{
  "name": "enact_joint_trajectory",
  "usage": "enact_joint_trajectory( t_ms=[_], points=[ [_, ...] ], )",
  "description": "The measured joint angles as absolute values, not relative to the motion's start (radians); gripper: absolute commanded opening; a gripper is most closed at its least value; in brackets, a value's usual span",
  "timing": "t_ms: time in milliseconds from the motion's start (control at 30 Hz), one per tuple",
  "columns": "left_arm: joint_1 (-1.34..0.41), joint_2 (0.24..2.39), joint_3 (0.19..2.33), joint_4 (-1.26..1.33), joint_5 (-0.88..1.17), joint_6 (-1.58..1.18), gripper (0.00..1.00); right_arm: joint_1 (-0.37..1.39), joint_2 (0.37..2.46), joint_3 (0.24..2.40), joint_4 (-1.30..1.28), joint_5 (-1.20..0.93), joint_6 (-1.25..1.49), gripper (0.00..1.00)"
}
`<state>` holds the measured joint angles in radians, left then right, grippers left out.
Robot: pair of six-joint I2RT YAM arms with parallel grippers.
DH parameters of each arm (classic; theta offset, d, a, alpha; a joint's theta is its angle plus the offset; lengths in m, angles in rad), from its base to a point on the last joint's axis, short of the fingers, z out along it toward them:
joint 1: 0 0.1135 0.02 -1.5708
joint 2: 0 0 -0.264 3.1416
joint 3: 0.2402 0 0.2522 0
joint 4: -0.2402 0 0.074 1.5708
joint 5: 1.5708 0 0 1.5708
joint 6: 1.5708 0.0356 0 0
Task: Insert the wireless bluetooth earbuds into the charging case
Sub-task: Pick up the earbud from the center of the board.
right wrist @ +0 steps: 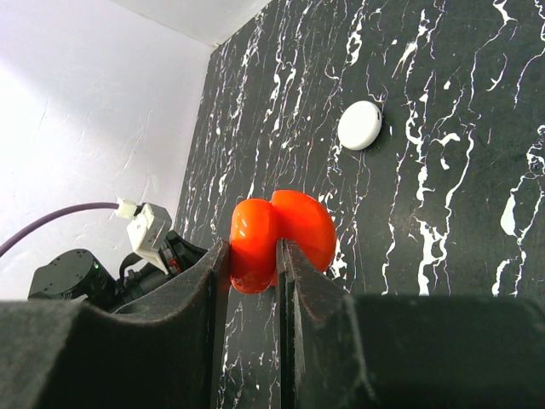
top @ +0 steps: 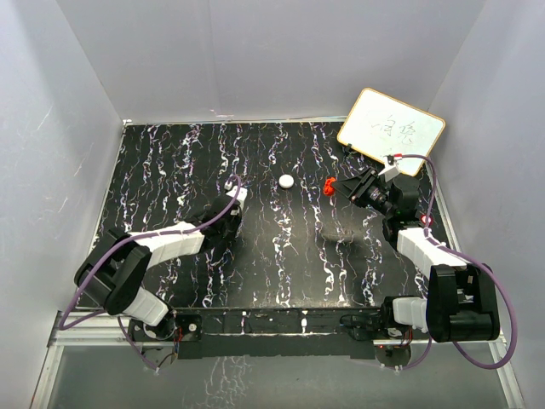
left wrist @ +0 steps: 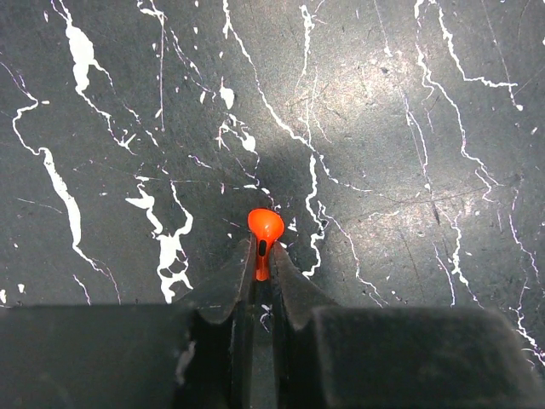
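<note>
**Figure: Two grippers, each closed on an orange-red piece, above a black marbled tabletop**

Left wrist view: the left gripper (left wrist: 262,260) is clamped on a small orange-red plastic earbud with a rounded head and a short stem (left wrist: 266,225). The stem is pinched between the two black fingers (left wrist: 230,285), and the head projects past their tips at the centre of the frame. Whether the earbud touches the black, white-veined table surface (left wrist: 409,128) behind it cannot be told.

Right wrist view: the right gripper (right wrist: 254,264) is closed on a glossy orange-red two-lobed plastic piece (right wrist: 294,226). Its lobes bulge above the fingertips at the centre of the frame. A flat round white disc (right wrist: 360,125) lies on the table in the upper right, well apart from the held piece. The left arm, with a purple cable (right wrist: 51,223), shows at the lower left.

Top view: the left gripper (top: 232,204) is left of centre and the right gripper (top: 339,186) right of centre, the two-lobed piece (top: 328,186) at its tip. The white disc (top: 287,181) lies between them, apart from both. A white board with a tan frame (top: 392,130) leans in the upper right corner of the table (top: 170,162).
</note>
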<state>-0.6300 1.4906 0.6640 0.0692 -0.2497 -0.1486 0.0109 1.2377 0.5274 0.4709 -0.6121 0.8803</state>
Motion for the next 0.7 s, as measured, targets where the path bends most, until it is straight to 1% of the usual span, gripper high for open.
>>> enact_joint_trajectory(
  t_ms=[100,367,533,700],
  points=[
    [-0.63,1.492,0.67,0.062,-0.25,-0.147,0.0,0.011,1.239,0.527,0.471,-0.614,0.879,0.0],
    [-0.63,1.428,0.71,0.084,-0.25,-0.127,0.0,0.017,1.291,0.535,0.474,-0.662,0.87,0.0],
    [-0.63,1.359,0.713,0.21,-0.246,-0.093,0.0,0.062,1.384,0.595,0.477,-0.743,0.865,0.0],
    [-0.629,1.334,0.699,0.375,-0.207,-0.061,0.0,0.111,1.472,0.652,0.484,-0.859,0.844,0.0]
  ],
)
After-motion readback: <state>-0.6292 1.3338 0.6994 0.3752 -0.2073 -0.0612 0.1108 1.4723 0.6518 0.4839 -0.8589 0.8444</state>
